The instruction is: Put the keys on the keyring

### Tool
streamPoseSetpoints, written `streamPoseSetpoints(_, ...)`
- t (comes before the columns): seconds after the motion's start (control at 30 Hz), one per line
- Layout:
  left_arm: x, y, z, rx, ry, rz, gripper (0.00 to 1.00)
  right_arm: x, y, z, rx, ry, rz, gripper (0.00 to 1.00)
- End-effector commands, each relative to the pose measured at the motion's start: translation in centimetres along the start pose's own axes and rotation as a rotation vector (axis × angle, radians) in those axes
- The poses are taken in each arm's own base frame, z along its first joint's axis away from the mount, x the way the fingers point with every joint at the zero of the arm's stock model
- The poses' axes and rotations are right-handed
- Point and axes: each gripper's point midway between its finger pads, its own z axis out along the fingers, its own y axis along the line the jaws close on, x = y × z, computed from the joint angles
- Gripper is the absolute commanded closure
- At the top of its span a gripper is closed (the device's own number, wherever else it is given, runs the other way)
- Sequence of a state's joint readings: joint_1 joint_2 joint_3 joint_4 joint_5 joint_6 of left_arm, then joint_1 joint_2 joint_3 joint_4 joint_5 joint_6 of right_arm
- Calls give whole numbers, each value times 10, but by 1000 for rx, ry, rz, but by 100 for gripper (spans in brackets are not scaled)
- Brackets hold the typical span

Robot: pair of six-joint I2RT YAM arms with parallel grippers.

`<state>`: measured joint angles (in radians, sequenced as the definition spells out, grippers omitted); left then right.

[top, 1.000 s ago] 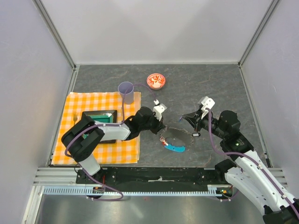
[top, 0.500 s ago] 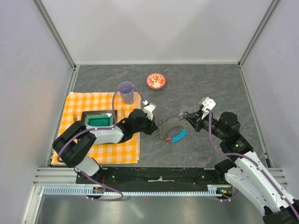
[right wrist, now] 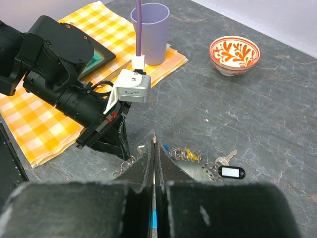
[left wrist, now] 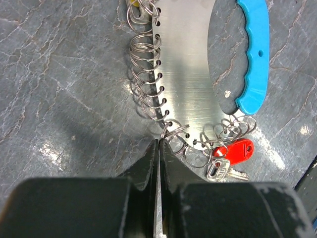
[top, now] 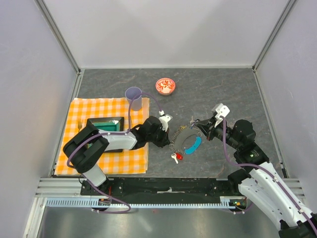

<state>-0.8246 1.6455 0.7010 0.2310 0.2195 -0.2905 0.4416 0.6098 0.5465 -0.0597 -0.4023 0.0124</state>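
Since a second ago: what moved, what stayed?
The keyring turned anticlockwise and slid slightly up in the top view; its blue fob swung from the near side to the right. Left gripper, shut, sits at its ringed edge. Right gripper, cup, bowl, cloth stayed.

Top view: bright, even overhead light; soft, short shadows close under both arms; sharp throughout.
Left wrist view: broad glare on the keyring (left wrist: 185, 74) plate; white sheen patches on the table (left wrist: 59, 74); left gripper (left wrist: 158, 148) dark and blurred at the near edge.
Right wrist view: right gripper (right wrist: 154, 148) out of focus; far scene crisp.
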Motion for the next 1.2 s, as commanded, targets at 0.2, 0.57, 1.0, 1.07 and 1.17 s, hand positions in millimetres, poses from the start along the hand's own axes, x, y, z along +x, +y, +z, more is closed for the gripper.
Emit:
streamPoseSetpoints(0.2,0,-18,-11,66,6,51,80,-12,0,1,-1,-50,-12,100)
streamPoseSetpoints(0.57,-27,-13,-24,38,-85,136,65,-13,1,0,-4,-55,-15,100)
streamPoseSetpoints(1.0,-36,-1,-15,92,-31,98,63,-15,2,-2,-2,-64,-17,100)
streamPoseSetpoints(1.07,-32,-6,-12,129,-6,93,63,-15,3,-2,-6,-64,-17,100)
streamPoseSetpoints(1.17,-26,-10,-8,163,19,78,63,-14,2,-2,-4,-62,-15,100)
